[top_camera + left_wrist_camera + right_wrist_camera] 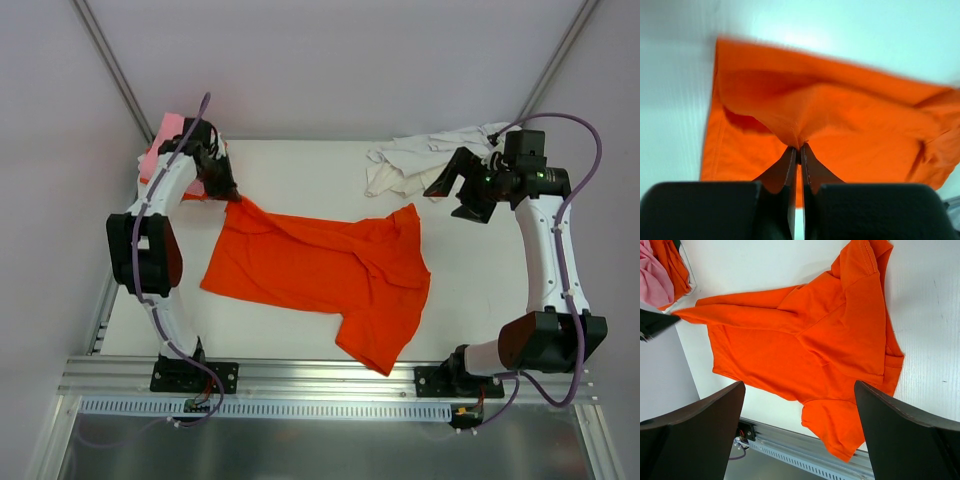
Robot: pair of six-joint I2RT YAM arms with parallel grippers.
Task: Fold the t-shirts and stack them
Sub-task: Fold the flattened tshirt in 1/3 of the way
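Note:
A bright orange t-shirt [320,268] lies partly spread in the middle of the table, one sleeve pointing to the near edge. My left gripper [230,192] is shut on its far left corner; in the left wrist view the cloth [840,115] bunches into the pinched fingertips [800,148] and is pulled taut. My right gripper [452,192] hangs open above the table at the back right, nothing between its fingers [710,415]; below it lies the orange shirt [805,335]. A pink t-shirt [165,135] rests at the back left on another orange one [674,265]. White t-shirts [420,158] lie crumpled at the back right.
The table's white top [300,165] ends at a metal rail [330,380] along the near edge, where both arm bases are bolted. Grey walls and slanted frame posts [110,60] close the back. The white pile sits right beside my right gripper.

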